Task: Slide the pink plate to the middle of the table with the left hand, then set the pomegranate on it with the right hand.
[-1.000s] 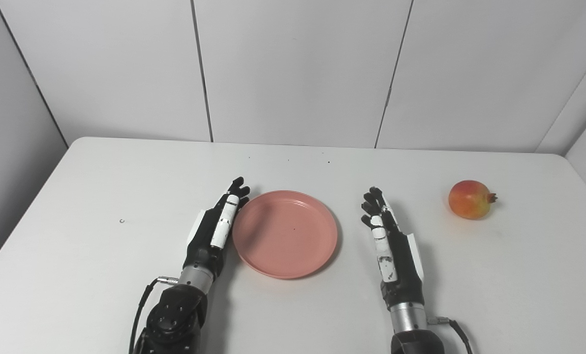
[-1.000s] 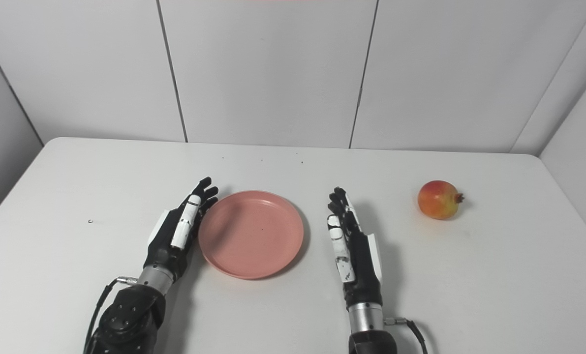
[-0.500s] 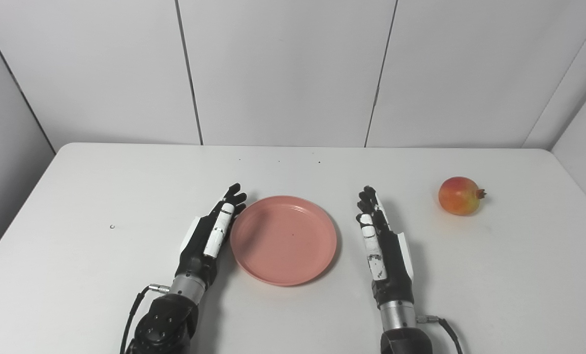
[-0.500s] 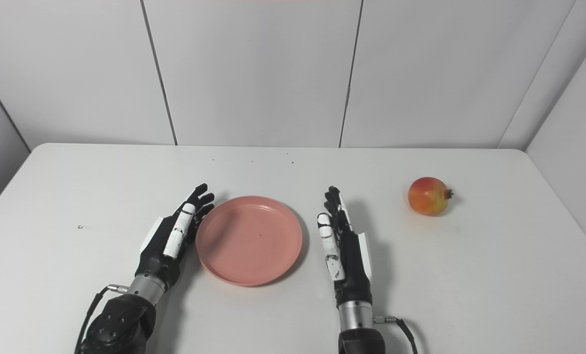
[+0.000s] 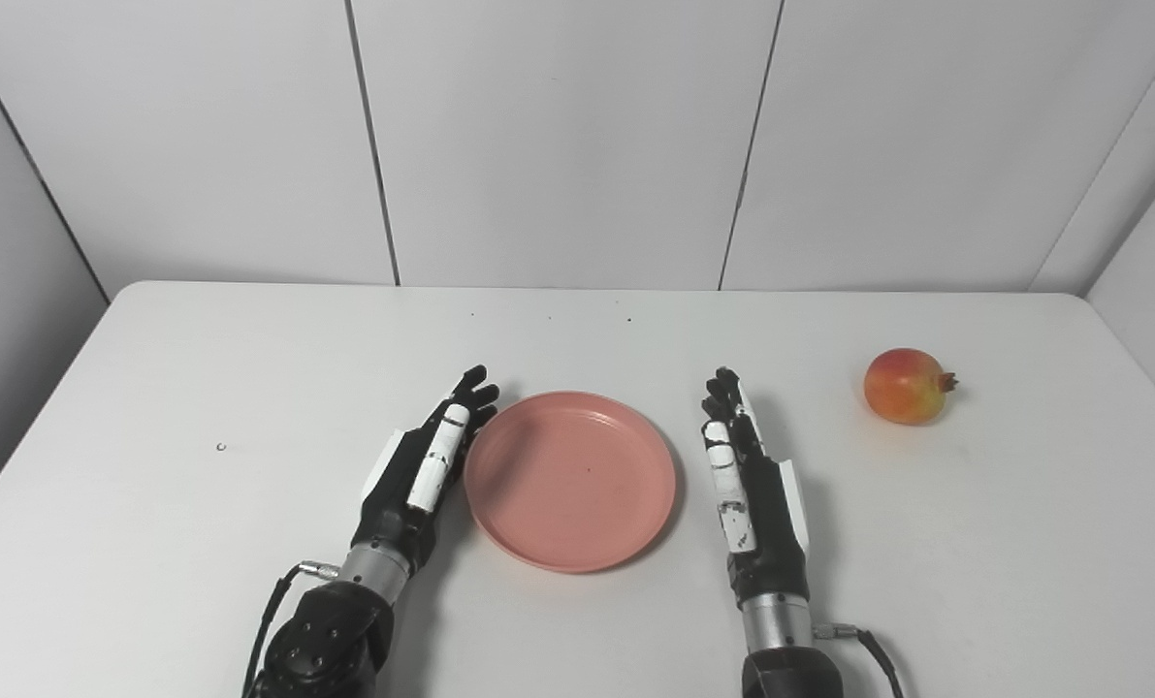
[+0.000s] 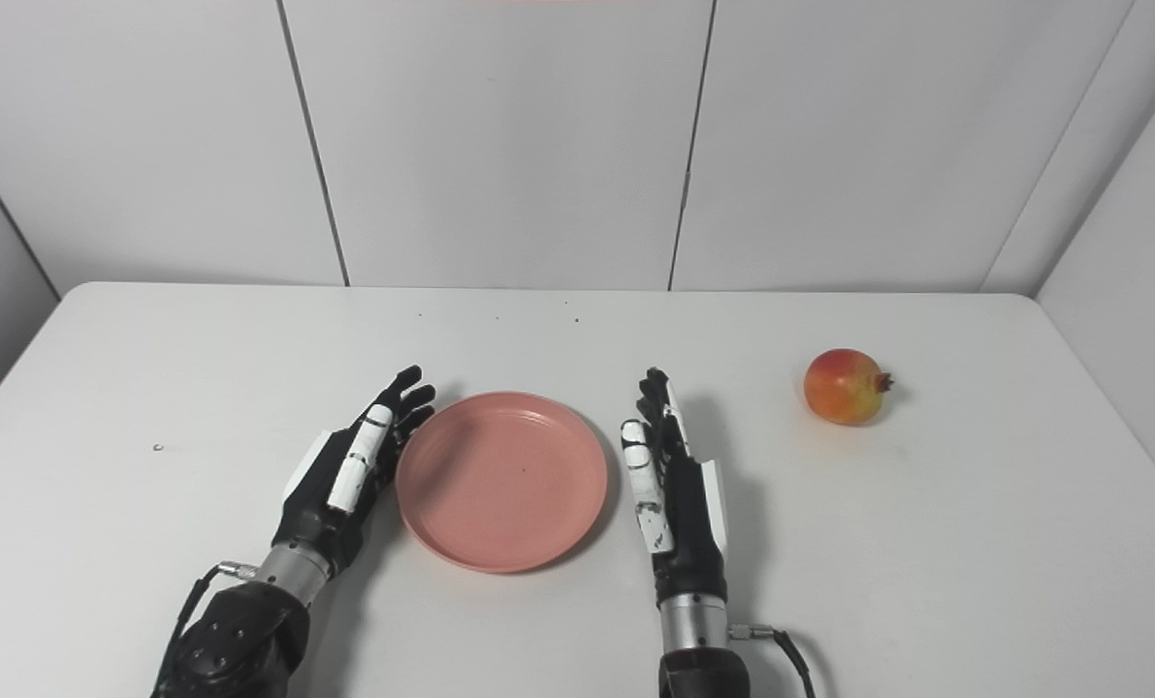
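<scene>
Now the white tabletop (image 5: 199, 543) fills the lower half of the frame, under grey wall panels. The pink plate (image 5: 570, 480) lies flat near the lower centre, and compared with half a second ago it sits slightly more to the right, while the camera does not move. So I judge the sliding step is nearly finished. The left hand (image 5: 420, 468) lies along the plate's left rim, touching it or just beside it, with fingers straight and held together, holding nothing. The right hand (image 5: 749, 485) rests just beside the plate's right rim, also flat and empty, fingers together, pointing to the top of the frame. The gap between it and the plate is smaller than before. The pomegranate (image 5: 905, 387) waits well apart at the right of the frame, middle height. It lies on its side; its axis goes left to right, and its small dark crown points right.
</scene>
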Available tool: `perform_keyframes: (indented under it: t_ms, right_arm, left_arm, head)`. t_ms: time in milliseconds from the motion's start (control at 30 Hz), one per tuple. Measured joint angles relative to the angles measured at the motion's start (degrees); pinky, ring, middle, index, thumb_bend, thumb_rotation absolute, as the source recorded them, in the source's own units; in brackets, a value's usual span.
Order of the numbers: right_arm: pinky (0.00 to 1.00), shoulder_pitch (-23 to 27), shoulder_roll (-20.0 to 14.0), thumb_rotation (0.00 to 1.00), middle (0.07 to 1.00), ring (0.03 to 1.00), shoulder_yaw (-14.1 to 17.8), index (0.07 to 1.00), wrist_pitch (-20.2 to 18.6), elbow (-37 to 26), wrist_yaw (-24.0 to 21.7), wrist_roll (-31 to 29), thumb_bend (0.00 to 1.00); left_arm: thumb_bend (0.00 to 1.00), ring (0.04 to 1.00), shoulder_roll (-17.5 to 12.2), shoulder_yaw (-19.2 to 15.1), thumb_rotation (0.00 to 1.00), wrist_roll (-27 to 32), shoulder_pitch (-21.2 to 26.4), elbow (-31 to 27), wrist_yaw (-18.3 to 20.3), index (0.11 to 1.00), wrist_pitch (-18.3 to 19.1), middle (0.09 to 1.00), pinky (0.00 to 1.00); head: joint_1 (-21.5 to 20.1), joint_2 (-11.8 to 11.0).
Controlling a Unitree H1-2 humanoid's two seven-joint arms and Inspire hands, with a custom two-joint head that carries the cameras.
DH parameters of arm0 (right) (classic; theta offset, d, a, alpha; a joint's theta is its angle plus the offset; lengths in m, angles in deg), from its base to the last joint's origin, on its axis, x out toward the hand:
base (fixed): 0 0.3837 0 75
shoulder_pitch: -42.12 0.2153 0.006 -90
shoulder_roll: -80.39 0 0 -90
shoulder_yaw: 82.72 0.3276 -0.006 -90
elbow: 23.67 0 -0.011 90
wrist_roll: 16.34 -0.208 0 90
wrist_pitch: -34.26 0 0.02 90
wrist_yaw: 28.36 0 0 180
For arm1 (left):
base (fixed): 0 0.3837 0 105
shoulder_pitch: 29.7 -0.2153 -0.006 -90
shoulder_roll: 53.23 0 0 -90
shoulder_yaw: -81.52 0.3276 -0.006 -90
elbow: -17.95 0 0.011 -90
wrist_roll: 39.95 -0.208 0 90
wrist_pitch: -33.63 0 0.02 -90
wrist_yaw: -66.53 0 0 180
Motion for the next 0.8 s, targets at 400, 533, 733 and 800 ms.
perform_keyframes:
  t_ms: [400, 533, 733, 800]
  right_arm:
    - [0.93, 0.1, -0.1, 0.92, 0.942, 0.940, 0.0, 0.953, -0.6, -0.2, 0.1, 0.3, 0.54]
    - [0.90, -0.2, -0.6, 0.81, 0.923, 0.927, 0.2, 0.942, -3.3, -1.4, 0.3, 1.3, 0.53]
    - [0.89, -1.0, -2.4, 0.79, 0.911, 0.908, 2.6, 0.927, -4.4, -3.8, 2.3, 3.6, 0.54]
    - [0.89, -1.0, -3.0, 0.81, 0.908, 0.903, 3.2, 0.924, -4.5, -5.1, 3.3, 4.9, 0.55]
  left_arm:
    - [0.42, 0.937, 0.0, 0.1, 1.00, 0.3, 0.0, 0.2, 0.4, 0.925, -0.2, 0.938, 0.91]
    - [0.40, 0.942, 0.4, 0.1, 1.00, 0.1, 0.0, 0.2, 0.3, 0.933, -0.2, 0.943, 0.92]
    - [0.40, 0.950, 0.8, 0.0, 1.00, -0.5, 0.0, 0.3, -0.1, 0.941, -0.5, 0.949, 0.93]
    - [0.40, 0.950, 0.9, 0.0, 1.00, -0.6, 0.0, 0.4, -0.1, 0.942, -0.6, 0.948, 0.93]
  head:
    - [0.4, 0.2]
    - [0.4, 0.2]
    - [0.5, 0.1]
    - [0.6, 0.2]
